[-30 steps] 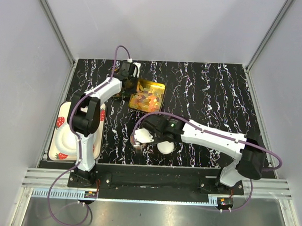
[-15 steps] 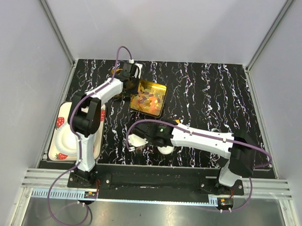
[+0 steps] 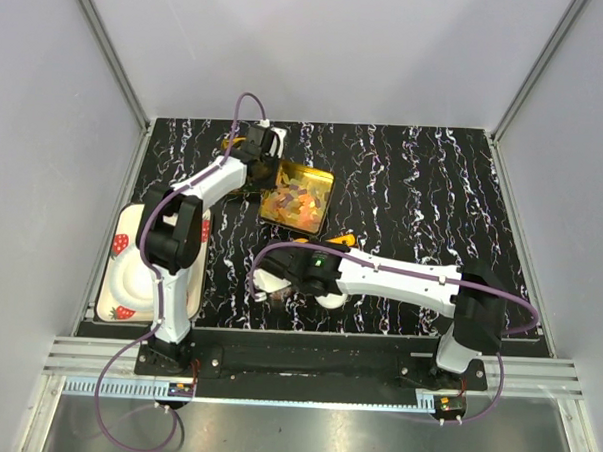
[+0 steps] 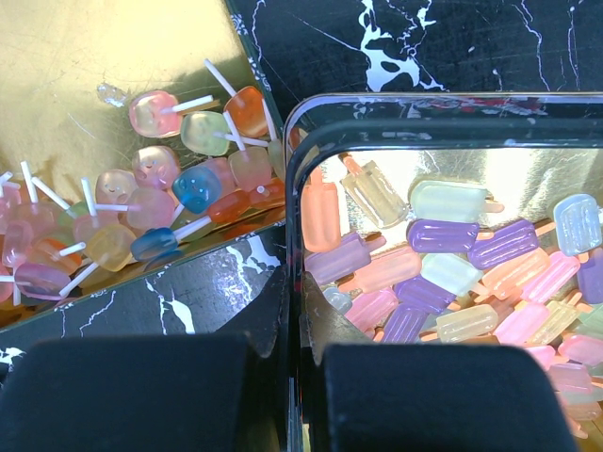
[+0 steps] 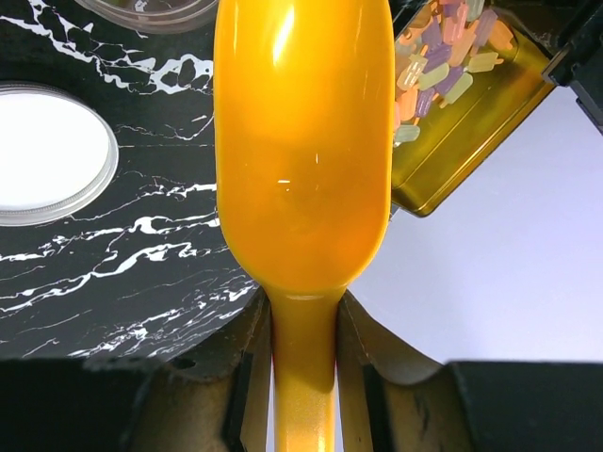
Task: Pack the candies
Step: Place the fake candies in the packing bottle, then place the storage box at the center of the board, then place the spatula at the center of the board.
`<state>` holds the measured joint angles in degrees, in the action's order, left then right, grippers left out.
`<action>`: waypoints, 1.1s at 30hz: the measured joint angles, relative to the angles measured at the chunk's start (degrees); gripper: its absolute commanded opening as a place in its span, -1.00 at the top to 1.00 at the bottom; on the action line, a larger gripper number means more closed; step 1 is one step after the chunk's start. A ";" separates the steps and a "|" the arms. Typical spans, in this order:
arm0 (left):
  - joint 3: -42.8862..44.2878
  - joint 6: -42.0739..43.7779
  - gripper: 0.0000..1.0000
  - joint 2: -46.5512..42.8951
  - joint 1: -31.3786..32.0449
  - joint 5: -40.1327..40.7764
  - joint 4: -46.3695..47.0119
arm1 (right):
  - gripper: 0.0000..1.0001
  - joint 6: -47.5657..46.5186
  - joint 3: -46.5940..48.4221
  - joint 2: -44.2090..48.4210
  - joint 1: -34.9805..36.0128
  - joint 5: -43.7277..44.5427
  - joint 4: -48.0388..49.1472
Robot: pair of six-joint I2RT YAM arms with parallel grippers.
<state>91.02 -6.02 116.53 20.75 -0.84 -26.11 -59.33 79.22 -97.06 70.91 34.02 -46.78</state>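
The candies (image 4: 452, 273) are pastel popsicle-shaped pieces that fill a square gold tin (image 3: 326, 192). My left gripper (image 4: 300, 292) is shut on this tin's left wall (image 4: 300, 169), with one finger inside and one outside. In the right wrist view the tin (image 5: 443, 160) looks tipped. A second gold tin (image 4: 104, 47) to the left holds lollipop-shaped candies (image 4: 170, 188). My right gripper (image 5: 301, 320) is shut on the handle of a yellow-orange scoop (image 5: 301, 141). The scoop's bowl points left, across the front of the tin, and shows no candy. From above, the scoop (image 3: 344, 239) sits just in front of the tin.
A white round lid (image 5: 42, 155) lies on the black marbled table in front of the scoop, and a clear rim (image 5: 151, 9) shows beyond it. A white strawberry-print tray (image 3: 120, 248) rests at the table's left edge.
My right arm has moved slightly left, so the scoop now shows in front of the tin. The left gripper and its tin have shifted slightly to the right.
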 measured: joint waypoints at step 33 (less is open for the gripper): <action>19.61 -5.18 1.00 15.30 4.59 1.27 -9.42 | 1.00 35.21 -12.85 12.61 -53.09 -21.07 21.09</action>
<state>110.63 -11.20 131.83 25.34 0.43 -35.53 -24.12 66.37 -84.44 17.82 12.95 -25.69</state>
